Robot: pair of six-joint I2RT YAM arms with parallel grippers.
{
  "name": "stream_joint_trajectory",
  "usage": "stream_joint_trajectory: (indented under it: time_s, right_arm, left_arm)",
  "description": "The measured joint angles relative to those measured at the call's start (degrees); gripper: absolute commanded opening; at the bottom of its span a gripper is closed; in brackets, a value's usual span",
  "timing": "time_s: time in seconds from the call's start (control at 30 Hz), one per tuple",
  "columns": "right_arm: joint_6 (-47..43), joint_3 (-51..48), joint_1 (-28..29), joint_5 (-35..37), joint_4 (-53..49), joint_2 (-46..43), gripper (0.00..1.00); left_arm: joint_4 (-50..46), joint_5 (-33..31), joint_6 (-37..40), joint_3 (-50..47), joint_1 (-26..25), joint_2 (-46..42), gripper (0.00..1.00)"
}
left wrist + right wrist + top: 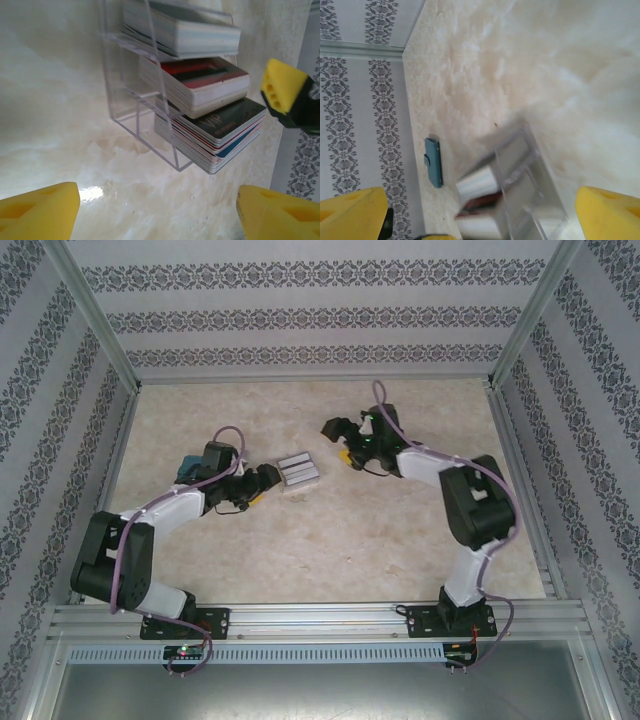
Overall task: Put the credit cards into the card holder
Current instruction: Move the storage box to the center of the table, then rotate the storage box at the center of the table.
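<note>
In the overhead view a small ridged rack (298, 472) sits on the pale marbled table (400, 540), a little left of centre, with both arms reaching in toward it. The left gripper (268, 485) is just beside the rack's lower left side. The right gripper (336, 440) is near its upper right, a small gap apart.

From the left wrist the rack (142, 105) proves to be clear plastic, with three stepped compartments running from the top centre to the middle right of the frame. Each compartment holds a stack of cards (200, 85): the middle stack has a red and black card on top, and the lowest has a dark one. The left gripper (157, 215) shows its yellow fingertips (37, 210) in the two bottom corners — spread wide, with only bare table between them. A yellow fingertip (282, 90) of the right gripper pokes in at the right edge, close to the stacks without touching them.

The right gripper (480, 222) is also wide apart and holds nothing; the blurred rack (520, 190) lies beyond its tips, lower centre.

The teal card holder (433, 162) lies on the table at lower left of that frame, seen edge-on, close to the patterned wall (365, 125) and apart from the rack. Overhead, the card holder (186, 468) peeks out from behind the left arm, left of the rack.
</note>
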Motion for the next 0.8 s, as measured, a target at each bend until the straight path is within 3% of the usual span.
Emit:
stream_joint_trajectory:
  time_s: [0.23,0.47,0.67,0.8]
  right_arm:
    - [-6.9,-8.8,1.1,1.1,-3.5,-10.9,0.97]
    - [-7.5,-10.8,4.2,1.4,-2.6,-7.9,0.96]
    - [-8.2,-8.8,8.4,1.3,-0.9,-4.2,0.96]
    - [-9.7,-7.0,9.0,1.3,0.6,-2.3,0.97]
  left_arm:
    - [1.2,-1.0,0.3,3.2,-1.9,4.5,0.88]
    - [2.4,-4.6,0.6,8.0,-0.3,9.1,0.88]
    - [6.9,-5.6,-1.0,13.2,0.4,16.1,0.78]
    - [8.8,-5.6,-2.4,15.9,0.4,21.5,0.76]
